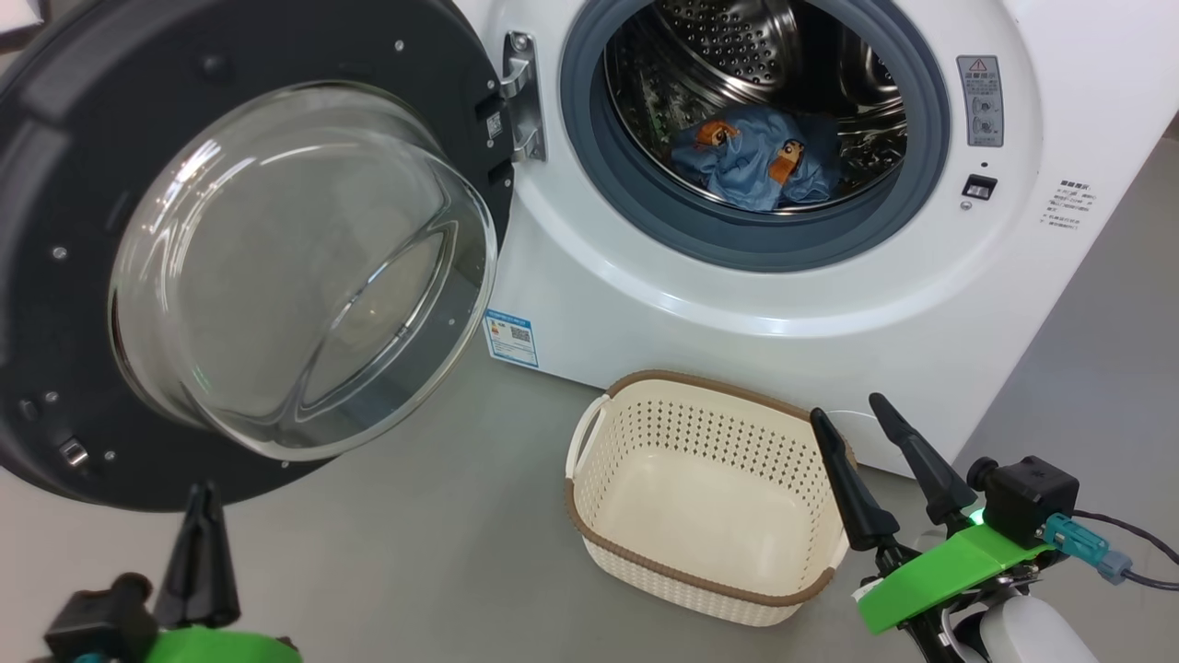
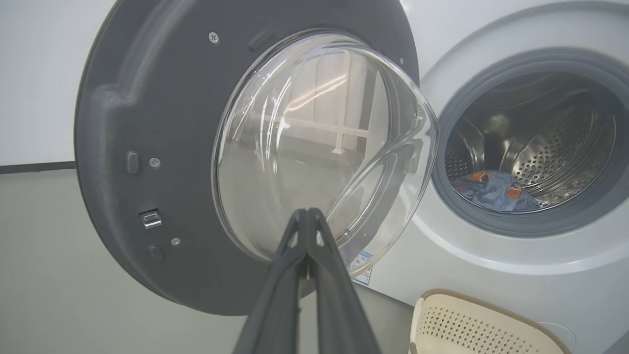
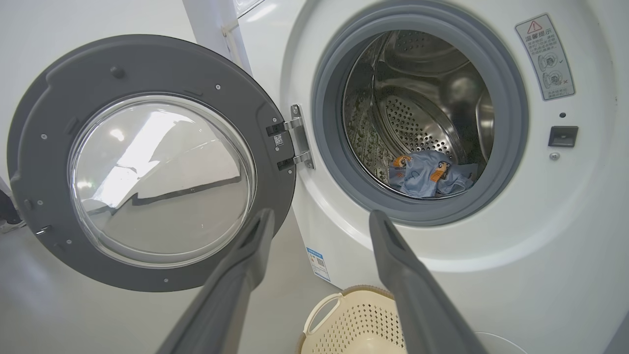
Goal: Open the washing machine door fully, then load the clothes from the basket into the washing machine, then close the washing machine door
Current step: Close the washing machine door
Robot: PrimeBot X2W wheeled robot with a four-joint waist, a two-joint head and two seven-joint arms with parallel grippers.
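Note:
The washing machine (image 1: 811, 304) (image 3: 540, 246) stands with its door (image 1: 83, 138) (image 2: 147, 123) (image 3: 147, 69) swung wide open to the left on its hinge (image 1: 520, 97). Blue clothes (image 1: 755, 157) (image 2: 491, 191) (image 3: 430, 173) lie inside the steel drum. The cream basket (image 1: 589, 479) (image 2: 467, 324) (image 3: 344, 319) sits on the floor in front of the machine, with nothing in it. My left gripper (image 1: 201, 493) (image 2: 307, 212) is shut on nothing, low and just in front of the door's lower rim. My right gripper (image 1: 847, 410) (image 3: 319, 219) hangs open over the basket's right end.
Grey floor (image 1: 442, 534) spreads in front of the machine. A warning sticker (image 1: 979, 99) and the latch slot (image 1: 978, 187) sit right of the drum opening. A blue label (image 1: 510, 337) is stuck low on the machine's front.

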